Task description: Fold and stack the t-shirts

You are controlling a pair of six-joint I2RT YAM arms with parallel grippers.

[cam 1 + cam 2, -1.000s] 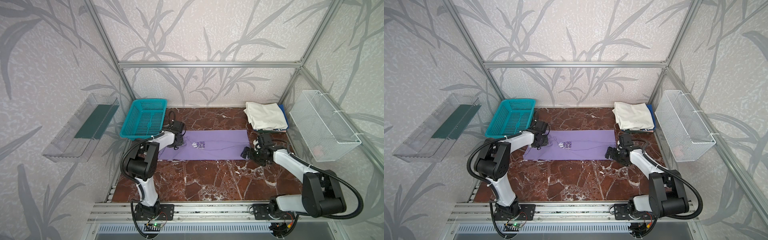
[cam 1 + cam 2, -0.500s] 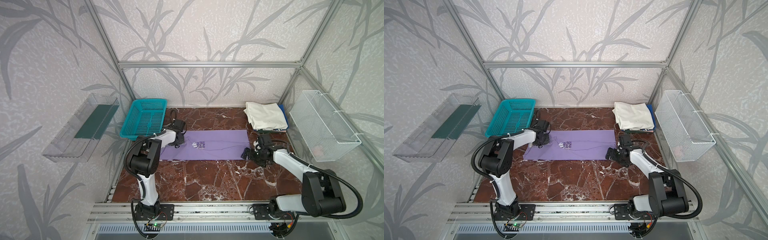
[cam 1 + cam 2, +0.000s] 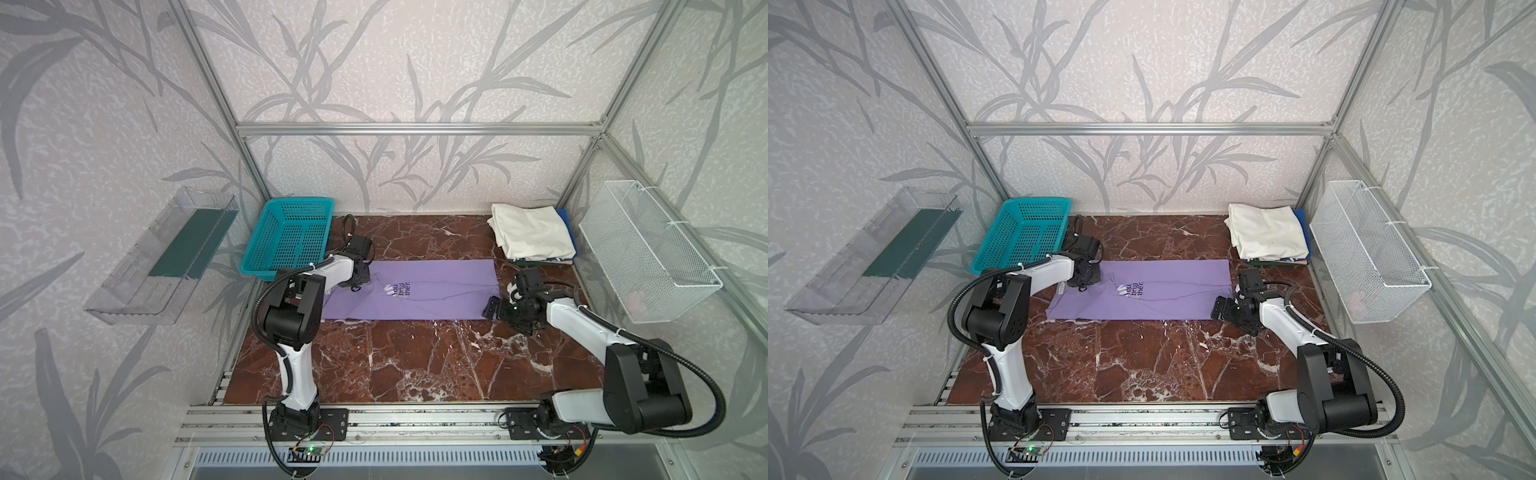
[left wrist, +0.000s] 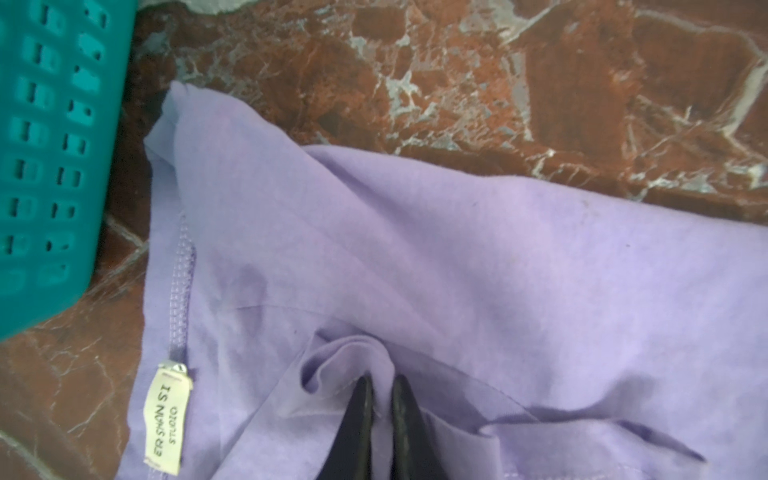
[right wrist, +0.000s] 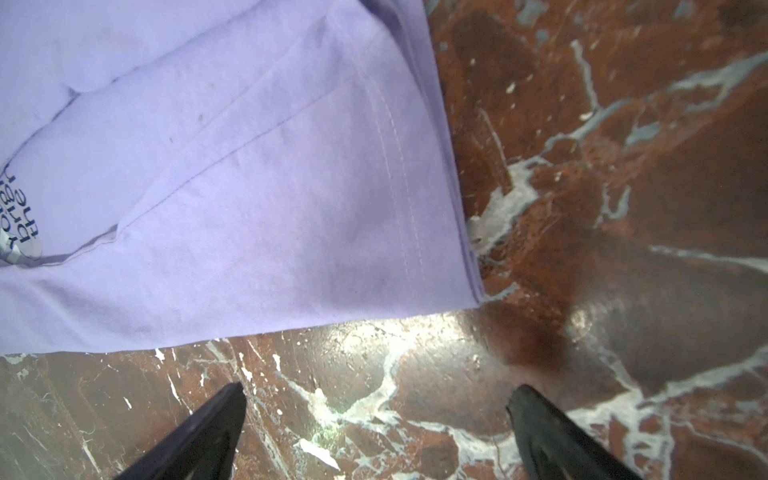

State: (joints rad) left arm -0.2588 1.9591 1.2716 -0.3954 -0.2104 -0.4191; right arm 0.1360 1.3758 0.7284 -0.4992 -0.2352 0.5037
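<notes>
left jaws now pinched shut on soft lavender t-shirt point(image 4: 457, 257) neck fold | right jaws wide, empty, over glossy marble point(image 5: 582, 208)

Enclosure: walls point(image 3: 415, 62) papered pale with a grey leaf pattern, framed by aluminium profiles point(image 3: 415, 126). The tabletop point(image 3: 415, 365) is red-brown marble with white veining (a bright glare patch point(image 5: 365, 332) shows in the right wrist view). A clear plastic bin point(image 3: 124, 291) with a dark green liner point(image 3: 195, 241) is fixed to the left wall, and a white wire-mesh basket point(image 3: 648, 257) to the right wall. A slotted aluminium rail point(image 3: 415, 417) runs along the front edge. Light is even and diffuse.
</notes>
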